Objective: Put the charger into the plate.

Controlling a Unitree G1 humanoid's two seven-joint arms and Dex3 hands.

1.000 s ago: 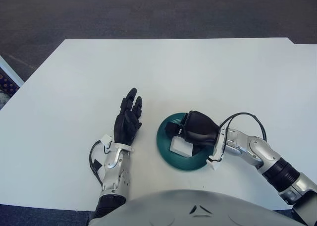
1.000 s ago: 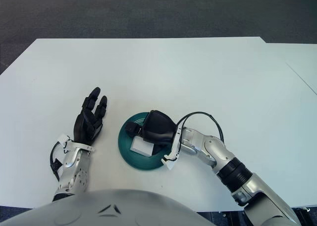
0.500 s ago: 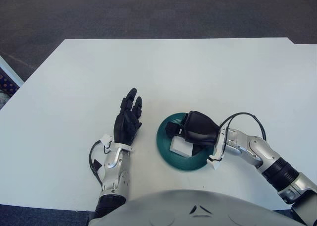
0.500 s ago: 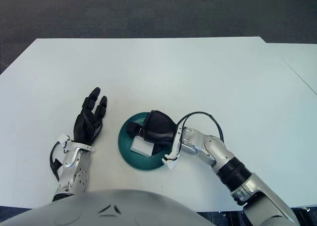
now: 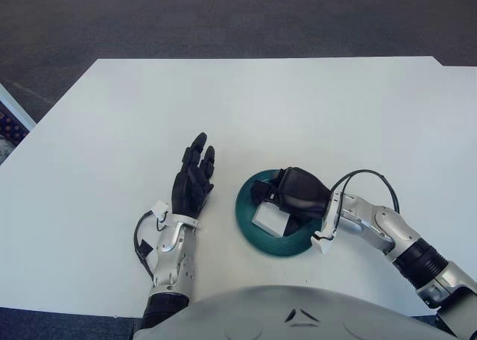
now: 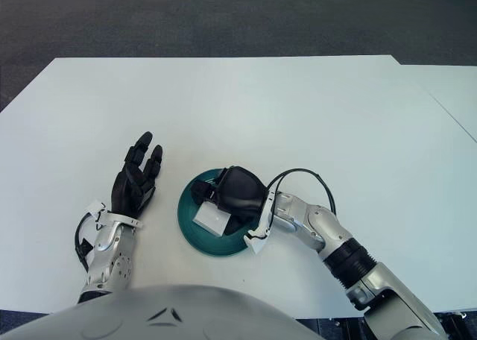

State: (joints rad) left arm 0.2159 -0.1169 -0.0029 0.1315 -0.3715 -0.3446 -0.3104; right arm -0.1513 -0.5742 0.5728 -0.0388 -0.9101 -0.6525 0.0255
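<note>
A dark green plate [image 5: 257,233] lies on the white table, near its front edge. A white block-shaped charger [image 5: 269,218] rests in the plate. My right hand [image 5: 292,194] is over the plate, its black fingers curled on the charger's far side. My left hand [image 5: 191,183] hovers above the table to the left of the plate, fingers spread, holding nothing. The charger also shows in the right eye view [image 6: 211,217].
The white table [image 5: 261,109] spreads wide beyond the plate. A black cable [image 5: 365,176] loops above my right wrist. Dark carpet lies beyond the far edge.
My right hand and the charger barely moved within the plate. My left hand has not moved.
</note>
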